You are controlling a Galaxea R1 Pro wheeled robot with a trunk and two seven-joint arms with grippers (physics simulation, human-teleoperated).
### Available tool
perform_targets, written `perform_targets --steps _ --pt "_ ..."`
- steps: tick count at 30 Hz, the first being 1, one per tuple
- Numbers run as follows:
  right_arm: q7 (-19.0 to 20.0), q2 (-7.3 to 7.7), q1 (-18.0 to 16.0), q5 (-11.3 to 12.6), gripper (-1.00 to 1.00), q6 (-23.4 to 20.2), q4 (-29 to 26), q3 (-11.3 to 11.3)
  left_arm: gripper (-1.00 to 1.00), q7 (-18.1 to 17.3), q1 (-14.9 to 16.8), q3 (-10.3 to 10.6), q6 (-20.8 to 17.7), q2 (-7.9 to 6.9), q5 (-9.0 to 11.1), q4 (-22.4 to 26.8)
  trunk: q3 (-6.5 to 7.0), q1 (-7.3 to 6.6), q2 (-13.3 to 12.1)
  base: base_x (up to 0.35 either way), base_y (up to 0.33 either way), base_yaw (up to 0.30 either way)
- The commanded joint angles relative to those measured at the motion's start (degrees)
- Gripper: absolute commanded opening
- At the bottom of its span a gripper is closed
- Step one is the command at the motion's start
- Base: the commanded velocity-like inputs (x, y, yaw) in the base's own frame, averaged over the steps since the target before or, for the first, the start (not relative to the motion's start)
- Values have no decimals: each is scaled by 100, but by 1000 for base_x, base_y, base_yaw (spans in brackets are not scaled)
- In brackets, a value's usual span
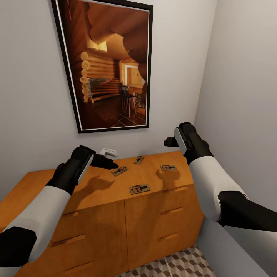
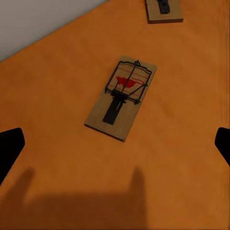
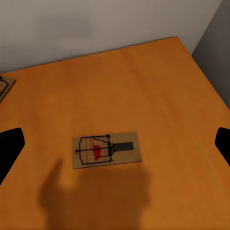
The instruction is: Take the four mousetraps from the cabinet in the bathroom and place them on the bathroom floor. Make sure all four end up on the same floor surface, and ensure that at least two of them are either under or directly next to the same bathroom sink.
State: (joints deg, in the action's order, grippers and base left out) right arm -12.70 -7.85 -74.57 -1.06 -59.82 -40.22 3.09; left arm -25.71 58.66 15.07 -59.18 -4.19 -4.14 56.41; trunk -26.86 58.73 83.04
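Both pincers, left point(image 1: 109, 164) and right point(image 1: 168, 142), hover open above four mousetraps point(image 1: 140, 188) on the cabinet point(image 1: 96, 215).

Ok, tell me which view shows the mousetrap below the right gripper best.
The right wrist view: the mousetrap lies whole and large between the open fingers, wire and red spot clear. The head view shows it small on the cabinet. The left wrist view looks at a different trap.

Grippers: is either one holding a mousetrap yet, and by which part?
Neither. Left gripper and right gripper hover open above the mousetraps on the cabinet.
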Motion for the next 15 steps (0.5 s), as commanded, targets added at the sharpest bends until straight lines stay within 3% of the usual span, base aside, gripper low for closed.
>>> perform_targets --steps 1,15 --pt "-6 -7 -5 -9 100 -18 -4 25 100 -40 5 12 -12 -5 -46 8 -7 0 4 0 0 0" --pt "-11 -13 -5 -9 100 -18 -4 25 100 -56 5 32 -63 17 -42 155 -7 0 4 0 0 0"
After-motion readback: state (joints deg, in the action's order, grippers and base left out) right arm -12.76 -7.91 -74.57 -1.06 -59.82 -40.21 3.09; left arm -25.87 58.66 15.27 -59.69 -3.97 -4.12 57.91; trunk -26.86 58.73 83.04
